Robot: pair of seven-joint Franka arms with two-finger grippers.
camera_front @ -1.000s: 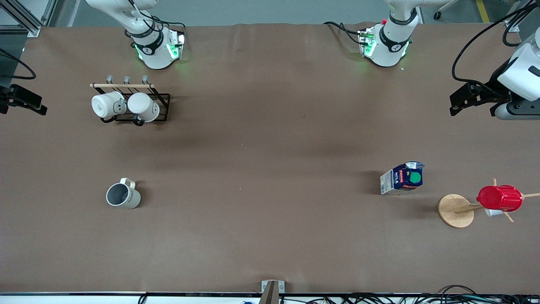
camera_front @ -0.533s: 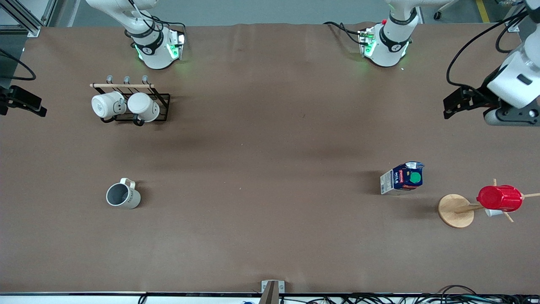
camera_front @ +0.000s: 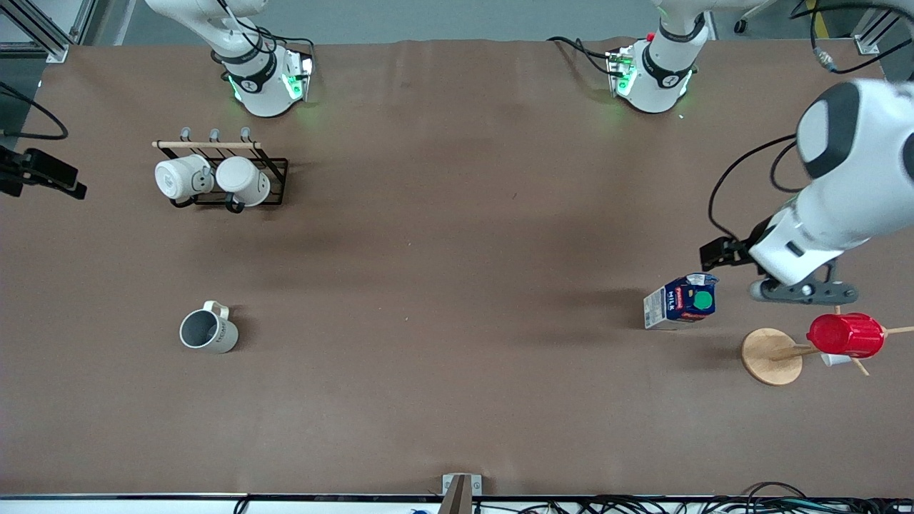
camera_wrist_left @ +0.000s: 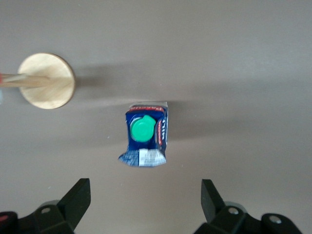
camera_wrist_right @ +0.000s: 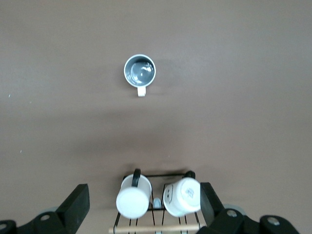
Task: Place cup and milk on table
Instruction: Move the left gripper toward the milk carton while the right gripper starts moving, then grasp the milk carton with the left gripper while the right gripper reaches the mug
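Observation:
The cream-beige cup stands upright on the brown table toward the right arm's end; in the right wrist view its dark inside faces up. The dark blue milk with its green cap stands on the table toward the left arm's end, and also shows in the left wrist view. My left gripper is open and empty, up over the table just beside the milk; its hand shows in the front view. My right gripper is open and empty, high over the mug rack.
A black wire rack holds two white mugs near the right arm's base. A round wooden disc with a pegged stand carries a red cup, close to the milk and nearer the front camera than my left hand.
My left arm has swung from the table's end in toward the milk and now hangs beside it. The cup, the milk and the right arm have not moved.

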